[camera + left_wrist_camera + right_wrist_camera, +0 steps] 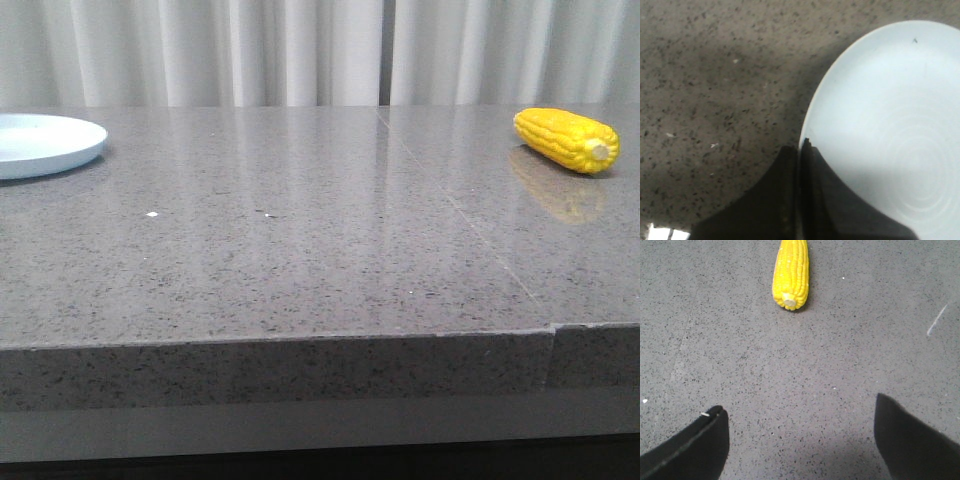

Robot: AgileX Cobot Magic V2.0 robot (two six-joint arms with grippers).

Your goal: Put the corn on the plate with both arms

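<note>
The yellow corn [567, 139] lies on the grey table at the far right, its pale stub end toward the front. The white plate [45, 142] sits at the far left, partly cut off. Neither gripper shows in the front view. In the left wrist view my left gripper [800, 147] is shut on the rim of the plate [890, 125]. In the right wrist view my right gripper [800, 410] is wide open and empty above bare table, with the corn [790, 274] lying well beyond the fingertips, stub end toward them.
The speckled grey stone table [300, 230] has a seam running from the back centre to the front right. Its front edge [280, 345] is near the camera. White curtains [300, 50] hang behind the table.
</note>
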